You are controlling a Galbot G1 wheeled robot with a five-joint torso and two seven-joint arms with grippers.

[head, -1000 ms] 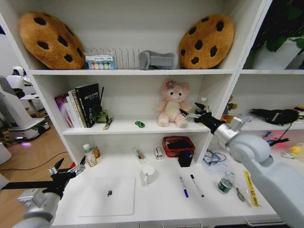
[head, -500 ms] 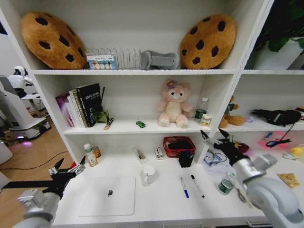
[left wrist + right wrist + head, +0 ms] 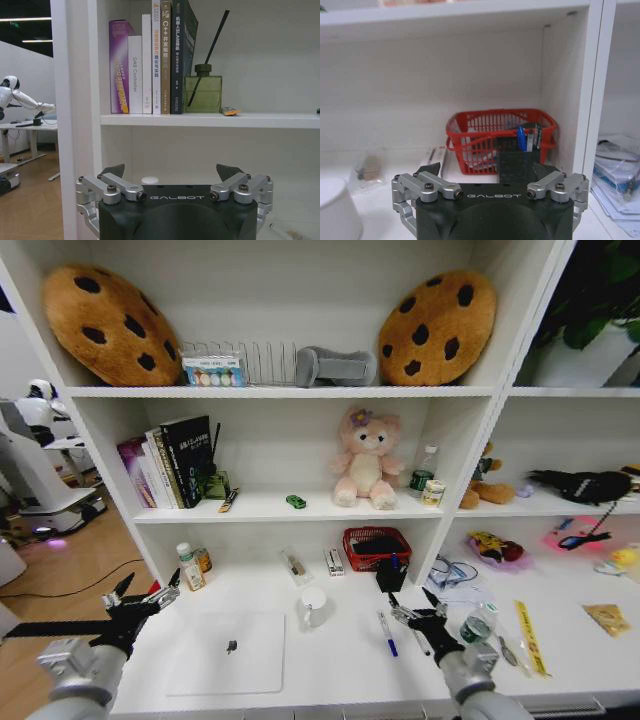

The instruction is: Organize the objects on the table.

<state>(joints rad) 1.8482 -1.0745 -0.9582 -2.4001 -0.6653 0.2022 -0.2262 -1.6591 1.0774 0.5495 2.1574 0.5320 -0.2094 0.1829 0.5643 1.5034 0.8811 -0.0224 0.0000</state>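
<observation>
The blue pen [image 3: 386, 633] and black pen [image 3: 414, 630] lie on the table [image 3: 330, 665], side by side, long axes running front to back. The right gripper [image 3: 418, 615] hangs directly above them, fingers spread, holding nothing. The left gripper [image 3: 140, 601] sits well apart at the table's left end, also spread. The right arm is judged nearer.

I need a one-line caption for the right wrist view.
Open right gripper facing a red basket and black pen holder on the white desk.
</observation>
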